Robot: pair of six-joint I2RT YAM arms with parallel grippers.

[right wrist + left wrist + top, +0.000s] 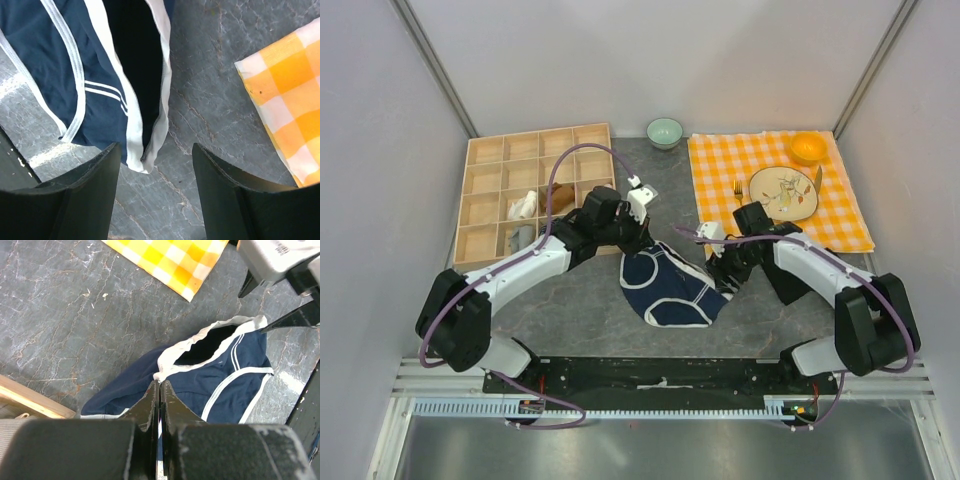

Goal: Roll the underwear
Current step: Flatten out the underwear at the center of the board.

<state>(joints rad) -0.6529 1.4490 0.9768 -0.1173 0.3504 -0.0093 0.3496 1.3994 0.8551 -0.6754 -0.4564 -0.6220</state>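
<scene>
Your left tool, fingers pressed together, pinches the navy blue fabric briefs with white trim at the garment's 11 o'clock edge, as seen from above. The briefs lie spread out in the middle of the grey marbled bench, waistband gaping. Your right tool stands spread at the briefs' 3 o'clock end, the white waistband corner between its fingers, unclamped. An orange-and-white checked cloth lies toward 2 o'clock, a wooden compartment tray toward 10 o'clock.
</scene>
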